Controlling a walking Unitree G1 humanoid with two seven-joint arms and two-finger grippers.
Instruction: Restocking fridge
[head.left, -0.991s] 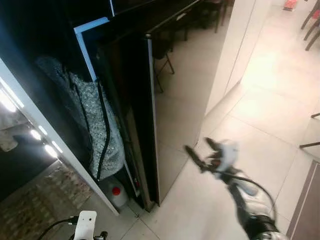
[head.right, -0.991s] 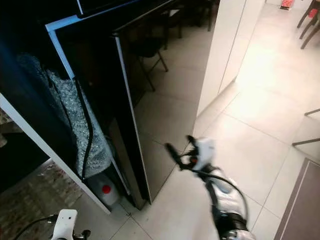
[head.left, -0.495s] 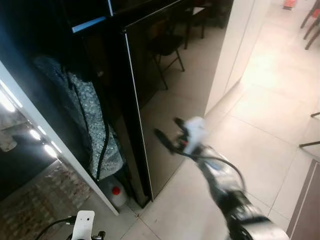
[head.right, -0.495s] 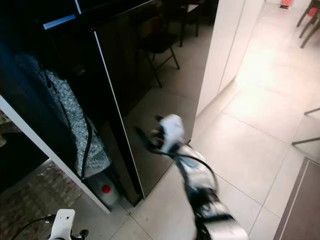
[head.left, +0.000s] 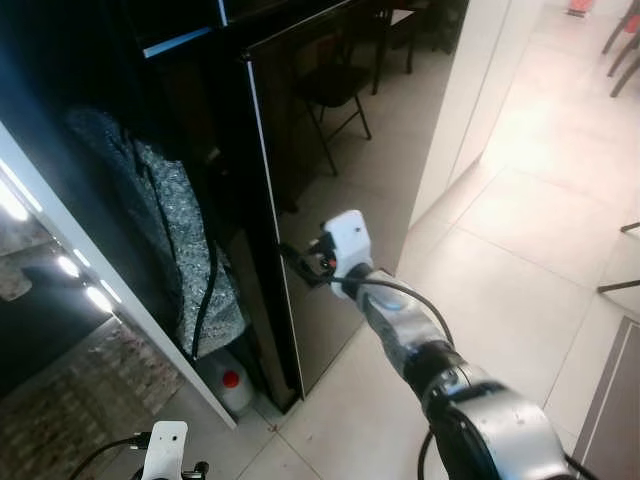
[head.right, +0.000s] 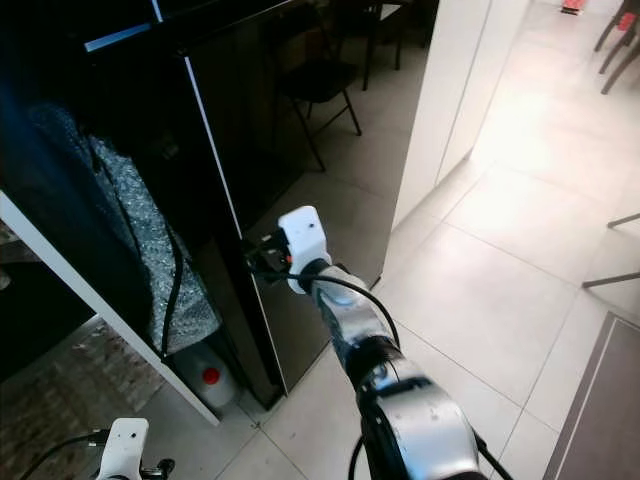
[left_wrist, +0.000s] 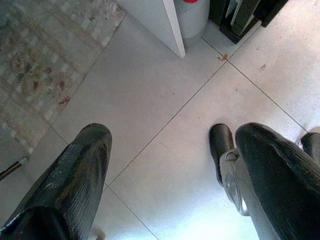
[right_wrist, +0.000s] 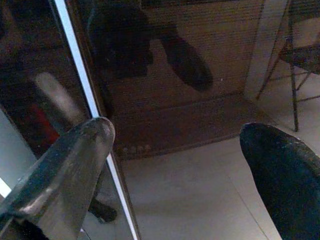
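Door: fridge door (head.left: 340, 150) is a tall, dark, glossy panel standing partly open; its pale free edge (right_wrist: 95, 135) runs just beside one black finger (right_wrist: 65, 165) of the right gripper (head.right: 262, 262), between the two fingers but closer to that one; whether a fingertip actually touches the edge I cannot tell

Fingers, right: spread wide apart, nothing clamped between them; the other finger (right_wrist: 285, 175) sits out in front of the mirror-like face of the door

Fingers, left: left gripper (left_wrist: 165, 165) hangs idle, pointing down at the floor tiles (left_wrist: 150, 110); its two fingers are apart and hold nothing

Handling: likely heavy and rigid, swinging on hinges, so it should answer to a steady push or pull rather than a squeeze; the face looks slick and would let pads slide; the gloss also marks easily

Hold: the free edge is the sensible place, hooked by one finger from the side nearest the opening; a flat press on the face would serve only for closing

Nearby: beyond the edge, a grey speckled bag (head.left: 190, 250) and a white bottle with a red cap (head.left: 228, 385) sit in the dark gap beside the door

Writing: no brand, label or lettering can be read on the door or the bottle
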